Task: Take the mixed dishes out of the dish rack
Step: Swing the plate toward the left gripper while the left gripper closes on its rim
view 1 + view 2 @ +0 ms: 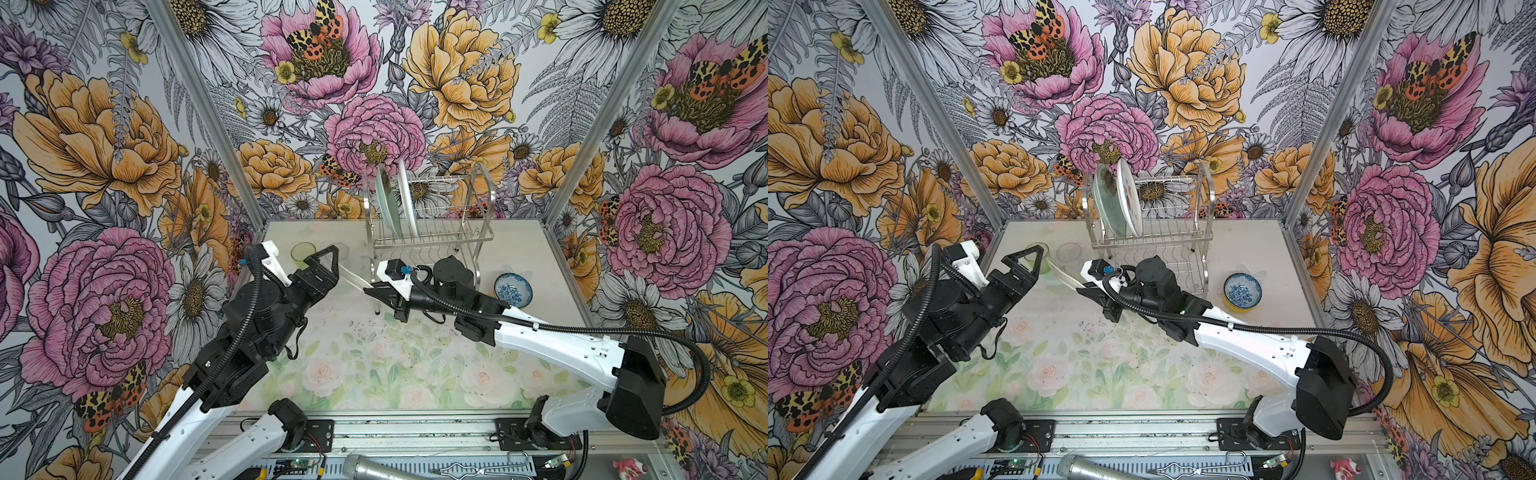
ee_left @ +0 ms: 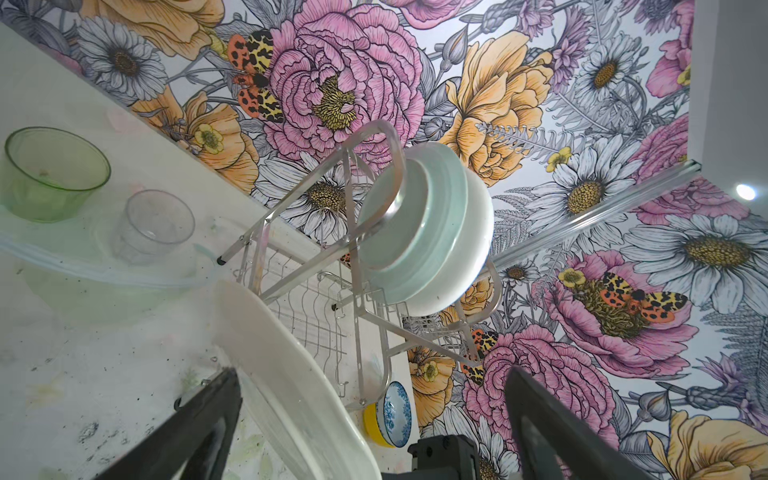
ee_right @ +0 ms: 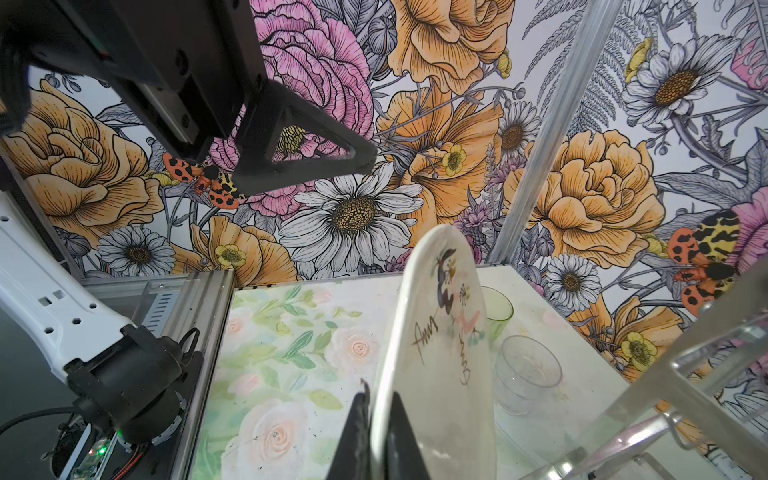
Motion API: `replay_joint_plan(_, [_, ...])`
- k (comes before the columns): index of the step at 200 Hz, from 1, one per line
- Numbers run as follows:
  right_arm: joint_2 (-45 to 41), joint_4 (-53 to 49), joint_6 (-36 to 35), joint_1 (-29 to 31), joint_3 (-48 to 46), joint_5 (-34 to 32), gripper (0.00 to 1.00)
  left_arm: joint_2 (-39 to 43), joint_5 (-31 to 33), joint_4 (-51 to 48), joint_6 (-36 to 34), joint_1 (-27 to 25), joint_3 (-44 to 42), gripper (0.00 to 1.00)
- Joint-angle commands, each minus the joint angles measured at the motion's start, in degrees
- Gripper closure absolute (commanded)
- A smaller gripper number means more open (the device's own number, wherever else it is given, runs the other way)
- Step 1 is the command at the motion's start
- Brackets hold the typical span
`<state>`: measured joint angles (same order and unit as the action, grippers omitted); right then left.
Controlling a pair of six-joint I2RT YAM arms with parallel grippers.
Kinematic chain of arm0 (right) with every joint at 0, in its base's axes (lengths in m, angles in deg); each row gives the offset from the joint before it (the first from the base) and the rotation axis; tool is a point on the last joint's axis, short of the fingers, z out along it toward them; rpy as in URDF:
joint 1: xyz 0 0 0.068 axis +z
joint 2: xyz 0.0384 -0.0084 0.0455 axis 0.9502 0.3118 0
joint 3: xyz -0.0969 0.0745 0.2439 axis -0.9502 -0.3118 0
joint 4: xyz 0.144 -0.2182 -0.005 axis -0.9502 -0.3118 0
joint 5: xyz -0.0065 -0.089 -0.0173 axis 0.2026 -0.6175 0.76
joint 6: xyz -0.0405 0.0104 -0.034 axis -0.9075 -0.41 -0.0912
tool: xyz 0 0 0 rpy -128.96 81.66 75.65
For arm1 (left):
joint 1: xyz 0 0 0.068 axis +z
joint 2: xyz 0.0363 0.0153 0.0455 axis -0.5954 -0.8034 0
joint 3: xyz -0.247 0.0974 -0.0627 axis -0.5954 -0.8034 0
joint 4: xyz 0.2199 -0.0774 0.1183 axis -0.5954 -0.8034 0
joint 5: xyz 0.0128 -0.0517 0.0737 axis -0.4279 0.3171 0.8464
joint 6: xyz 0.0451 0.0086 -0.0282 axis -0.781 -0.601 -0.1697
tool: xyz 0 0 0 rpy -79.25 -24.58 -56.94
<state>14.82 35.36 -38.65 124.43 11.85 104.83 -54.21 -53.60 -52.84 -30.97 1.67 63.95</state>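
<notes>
The right gripper (image 3: pixel 379 399) is closed narrowly on the rim of the cream plate (image 3: pixel 440 353), the one with small marks. It holds the plate on edge over the desk (image 1: pixel 415 365), just in front of the dish rack (image 1: pixel 482 195). The left gripper (image 1: pixel 330 266) is opened fully wide. The other side of this plate lies between its fingers (whether it touches a finger, I cannot tell).

There are three plates. One is the cream plate in the grip. The other two stand upright side by side on the upper tier of the rack, which is at the middle of the back edge: the pale green plate (image 1: pixel 386 203) and the white plate (image 1: pixel 406 195).

There are two tumblers, both on the desk near the back left corner: the green tumbler (image 1: pixel 302 254) and the clear tumbler (image 1: pixel 1069 251).

There are two bowls. The blue-and-white bowl (image 1: pixel 512 289) sits inside the yellow bowl (image 1: pixel 1239 307), near the right edge.
</notes>
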Motion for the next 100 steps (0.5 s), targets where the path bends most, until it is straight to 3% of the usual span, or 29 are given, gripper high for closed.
replay_joint_plan(1, [1.0,10.3,-0.4,0.4,4.6,1.6,1.0,0.5,-9.5,-3.7,3.5,5.1,-2.1,0.01])
replay_joint_plan(31, [3.8,11.0,-1.1,0.4,6.2,2.1,1.0,-0.1,-15.1,-3.2,5.3,11.1,-4.1,0.01])
replay_joint_plan(100, [9.4,11.8,-3.0,0.5,10.2,3.4,1.0,-4.1,-21.8,-1.6,6.1,17.3,-6.5,0.01])
